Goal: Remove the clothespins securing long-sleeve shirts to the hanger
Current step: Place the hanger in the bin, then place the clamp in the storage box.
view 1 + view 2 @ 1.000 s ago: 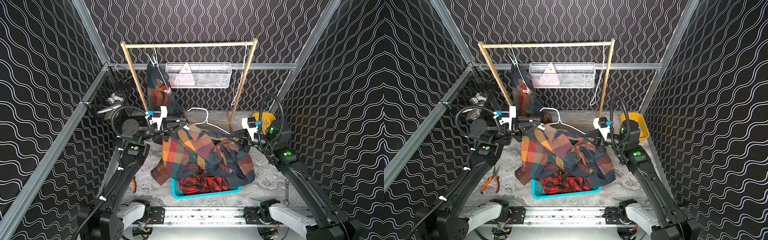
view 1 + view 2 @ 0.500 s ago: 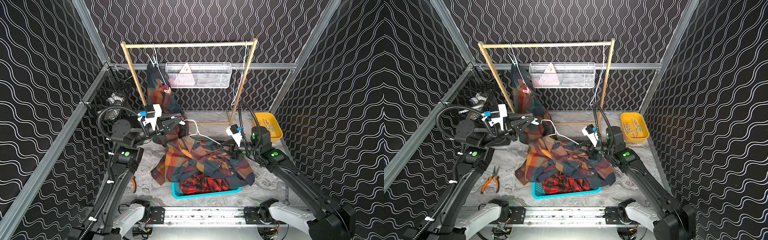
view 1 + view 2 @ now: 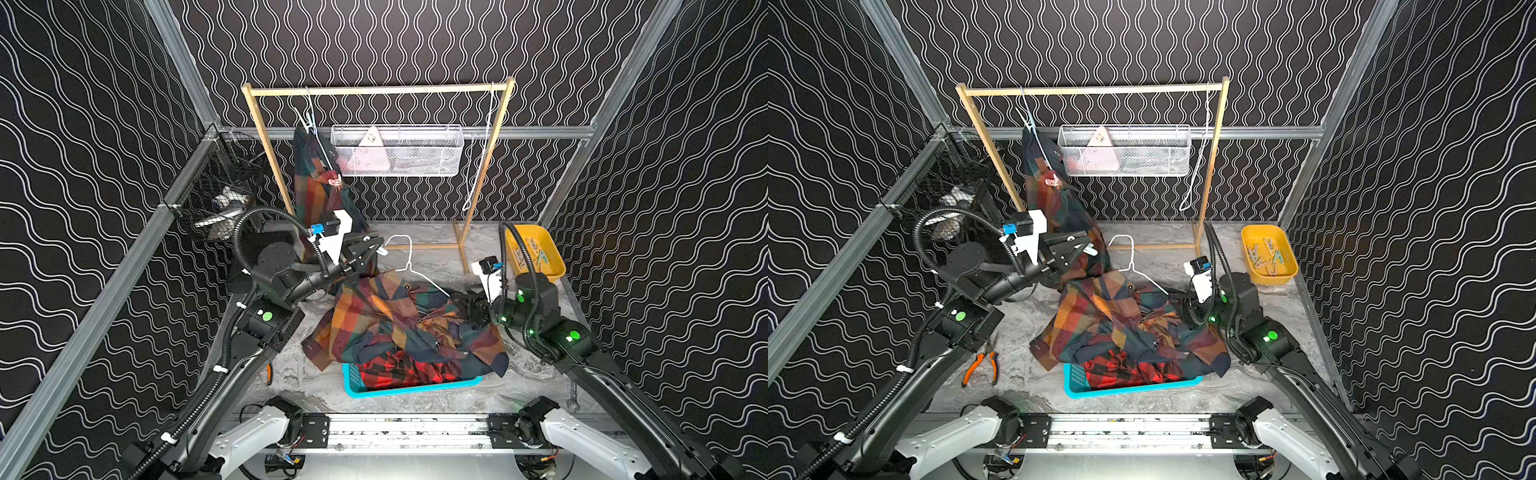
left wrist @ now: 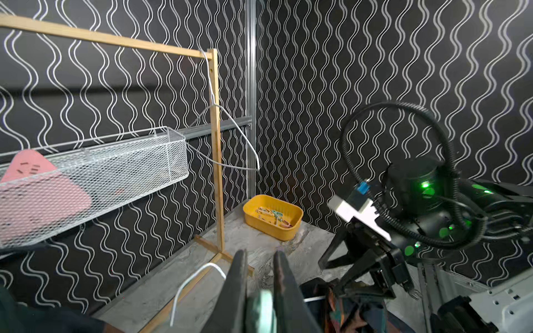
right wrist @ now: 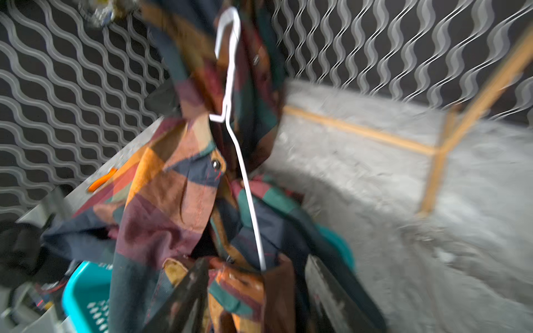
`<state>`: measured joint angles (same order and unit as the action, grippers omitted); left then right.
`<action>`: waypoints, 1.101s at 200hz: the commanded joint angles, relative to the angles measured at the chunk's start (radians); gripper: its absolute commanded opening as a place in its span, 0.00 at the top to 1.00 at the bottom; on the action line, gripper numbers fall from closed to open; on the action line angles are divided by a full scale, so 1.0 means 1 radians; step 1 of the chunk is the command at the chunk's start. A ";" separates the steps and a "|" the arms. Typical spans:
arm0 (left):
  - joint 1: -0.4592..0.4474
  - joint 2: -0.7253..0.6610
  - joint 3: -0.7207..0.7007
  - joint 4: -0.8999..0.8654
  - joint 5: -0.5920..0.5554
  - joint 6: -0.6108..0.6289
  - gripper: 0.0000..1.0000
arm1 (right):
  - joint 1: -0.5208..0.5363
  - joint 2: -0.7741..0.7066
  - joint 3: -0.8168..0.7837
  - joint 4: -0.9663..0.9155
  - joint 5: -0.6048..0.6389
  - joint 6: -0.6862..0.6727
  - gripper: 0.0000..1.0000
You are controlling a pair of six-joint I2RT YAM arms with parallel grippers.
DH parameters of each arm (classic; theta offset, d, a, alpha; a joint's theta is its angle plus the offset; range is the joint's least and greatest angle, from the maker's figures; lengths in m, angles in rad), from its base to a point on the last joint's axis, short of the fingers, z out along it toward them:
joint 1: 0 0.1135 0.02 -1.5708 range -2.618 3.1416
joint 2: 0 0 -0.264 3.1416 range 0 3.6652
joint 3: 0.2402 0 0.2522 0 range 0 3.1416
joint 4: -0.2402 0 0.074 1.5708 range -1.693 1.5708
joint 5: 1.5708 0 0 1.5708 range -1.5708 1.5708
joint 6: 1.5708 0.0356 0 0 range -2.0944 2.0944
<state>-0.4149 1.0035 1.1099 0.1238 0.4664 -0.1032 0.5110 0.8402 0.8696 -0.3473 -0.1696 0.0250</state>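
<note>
- My left gripper is pressed together on a mint clothespin. It is raised above the counter, just in front of the hanging shirt
- My right gripper stands spread, low over the heap of cloth. That wrist view is blurred, but folds of the checked shirt and the lower wire of the white hanger lie between its two fingers. I cannot tell whether either finger touches them
- The checked shirt lies crumpled on the counter between my arms and spills over the far rim of the teal basket
- The red-and-black shirt sits inside that basket, partly under the checked one
- The white hanger's hook stands up clear of the counter, pointing toward the wooden rack, and its wire runs into the checked shirt's collar
- The hanging shirt is at the rack end nearer my left arm, with a pink clothespin clipped on it
- A bare hanger hangs at the rack's other end
- Loose clothespins lie in the yellow tray, in the far corner by my right arm
</note>
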 commanded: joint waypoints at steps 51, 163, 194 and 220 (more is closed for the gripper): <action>-0.073 0.063 0.039 -0.035 -0.216 -0.030 1.00 | 0.168 0.143 0.133 0.369 0.087 -0.176 0.38; -0.085 0.106 0.055 -0.044 -0.245 -0.035 1.00 | 0.322 0.415 0.309 0.545 0.091 -0.271 0.36; -0.088 0.114 0.064 -0.053 -0.233 -0.035 1.00 | 0.322 0.465 0.335 0.572 0.089 -0.273 0.36; -0.088 0.112 0.059 -0.044 -0.233 -0.036 1.00 | 0.322 0.508 0.369 0.567 0.070 -0.277 0.37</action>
<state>-0.5026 1.1149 1.1641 0.0525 0.2325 -0.1322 0.8322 1.3224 1.2098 0.1722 -0.0807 -0.2302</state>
